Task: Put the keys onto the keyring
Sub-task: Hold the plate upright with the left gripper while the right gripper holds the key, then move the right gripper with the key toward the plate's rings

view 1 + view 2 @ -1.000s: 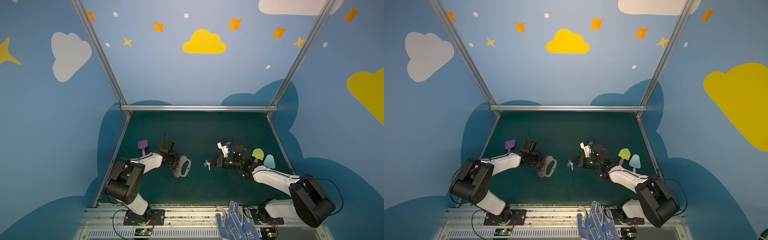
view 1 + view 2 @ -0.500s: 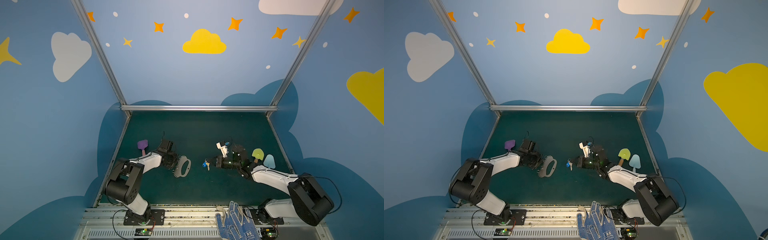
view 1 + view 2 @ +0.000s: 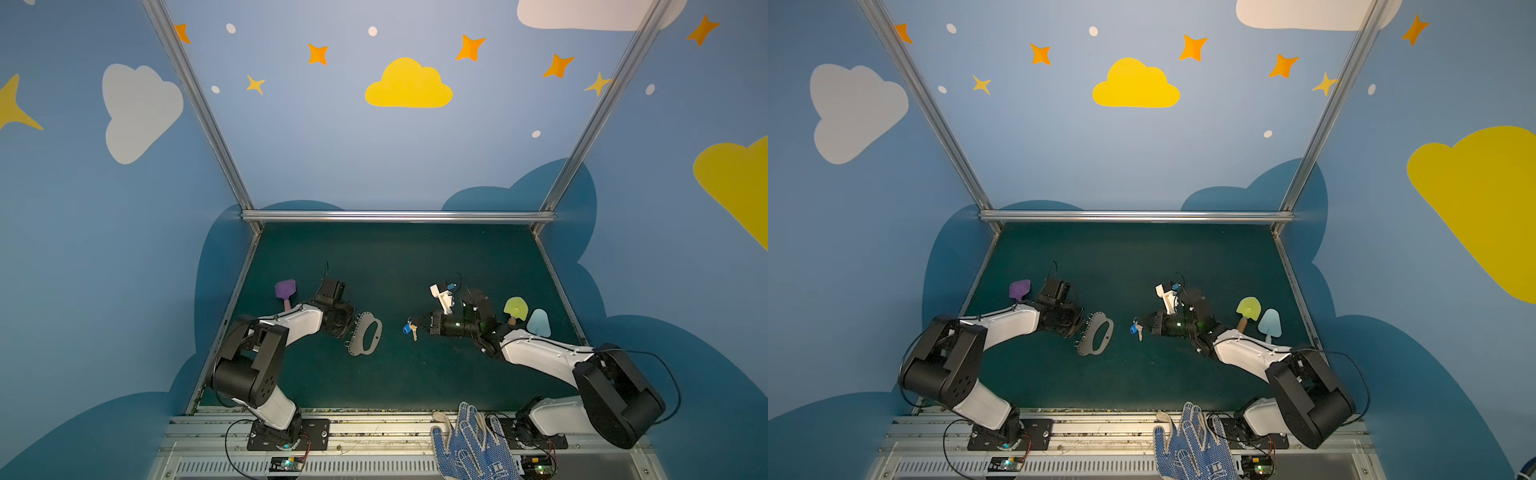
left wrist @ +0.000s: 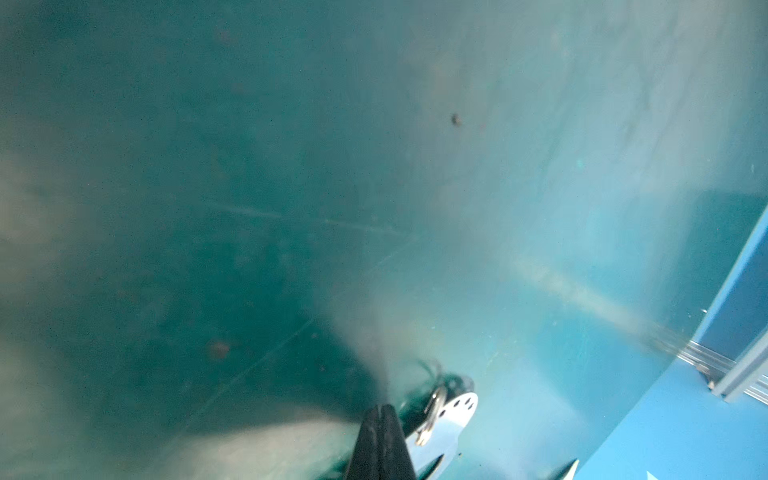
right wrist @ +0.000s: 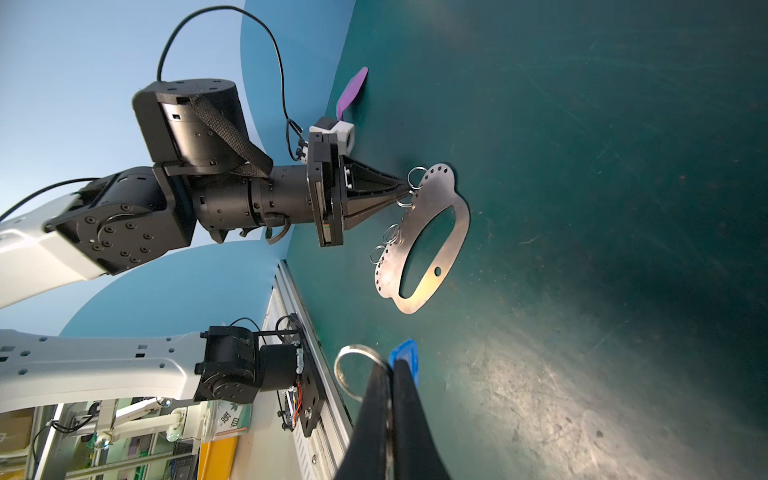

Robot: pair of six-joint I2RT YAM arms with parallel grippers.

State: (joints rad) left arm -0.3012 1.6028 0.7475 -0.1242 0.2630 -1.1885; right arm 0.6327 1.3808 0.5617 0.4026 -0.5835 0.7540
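Near the left edge of the tabletop (image 3: 395, 257) lies a purple spatula (image 3: 285, 289). Right of it the left gripper (image 3: 352, 329) is clenched, its tips touching the holed edge of the keyring (image 3: 365, 338) among the split rings; whether it pinches one cannot be told. The keyring sits left of the tabletop's centre. At the centre the right gripper (image 3: 420, 325) clamps the keys (image 3: 408, 329) by their metal ring. A yellow-green spatula (image 3: 516, 306) and a pale blue spatula (image 3: 539, 323) lie by the right edge.

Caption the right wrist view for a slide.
Right fingers pinch the keys' metal ring; left fingers closed at the keyring edge.
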